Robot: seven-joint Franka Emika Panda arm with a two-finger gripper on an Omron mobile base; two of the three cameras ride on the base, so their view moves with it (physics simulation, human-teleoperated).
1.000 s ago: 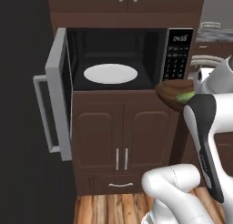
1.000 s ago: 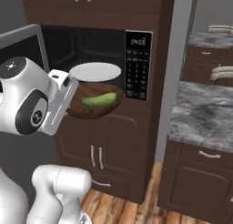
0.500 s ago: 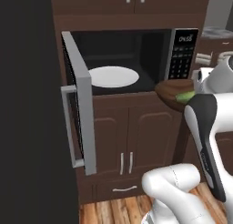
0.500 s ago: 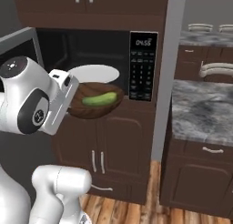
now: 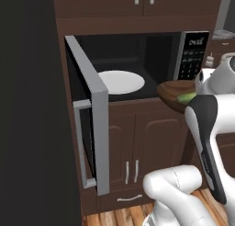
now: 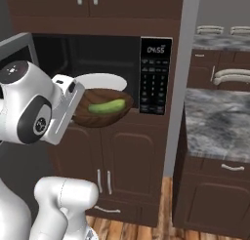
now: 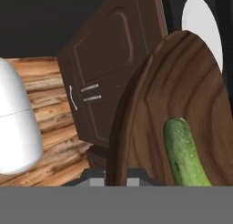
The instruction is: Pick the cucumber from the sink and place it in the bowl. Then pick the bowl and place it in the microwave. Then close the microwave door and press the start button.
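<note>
Carrying: we are holding the bowl [image 6: 101, 107] in the air in front of the microwave [image 5: 137, 66], level, so that the cucumber [image 6: 106, 106] is staying inside it.
Microwave: its cavity is standing open and dark, ready to take the load; we are judging that this is the step in hand.
Microwave door [image 5: 90, 128]: it is swinging wide to the left, edge-on to the left base view, leaving the opening free.
Turntable plate [image 5: 120, 81]: it is lying bare on the cavity floor, the landing spot for the bowl, just behind the bowl's far rim.
Bowl: it is hanging just outside the opening, below the keypad panel [image 6: 155, 75], not yet over the plate.
Cucumber: 1 piece, it is lying across the bowl's hollow, low enough that the rim is keeping it from rolling out.
Gripper [image 7: 117, 178]: its jaws are pinching the bowl's near rim, 1 finger on each side of the wall, nearly pressed together.
</note>
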